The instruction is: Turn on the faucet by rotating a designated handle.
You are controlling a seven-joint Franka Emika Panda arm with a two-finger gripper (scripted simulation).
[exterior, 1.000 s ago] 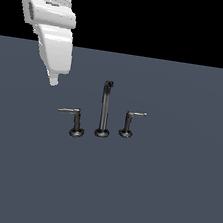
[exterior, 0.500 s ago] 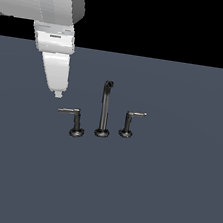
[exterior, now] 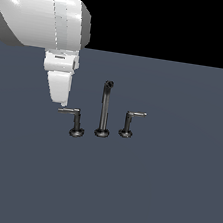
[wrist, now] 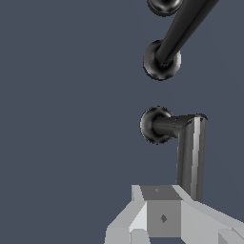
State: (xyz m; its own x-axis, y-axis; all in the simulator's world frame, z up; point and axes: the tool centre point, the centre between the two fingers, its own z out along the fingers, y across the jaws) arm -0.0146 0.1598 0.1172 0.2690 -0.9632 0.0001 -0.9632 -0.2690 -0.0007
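You see the faucet [exterior: 104, 110] standing near the middle of the dark grey desk [exterior: 162, 192], three dark glossy pieces in a row. The tall upright spout [exterior: 104, 107] with its bent tip is in the centre. The handle [exterior: 72, 119], an L-shaped lever on a round base, stands on the exterior view's left of the spout, its thin grey bar pointing away from the spout toward that same side. A smaller lever [exterior: 130, 123] stands on the spout's other side, its bar pointing to the exterior view's right.

Your white arm [exterior: 46, 20] reaches down from the upper left of the exterior view, and the fingers [exterior: 63, 102] hang just above the free end of the handle's bar, very close to it; you cannot tell from that view whether they touch it. In the wrist view the handle [wrist: 183, 138] lies straight ahead of the grey fingers [wrist: 162, 217], and the bar's end runs right up against the finger body and passes behind its edge. Only one finger tip shows clearly, so you cannot tell whether the fingers are spread or closed. Nothing is seen between them.
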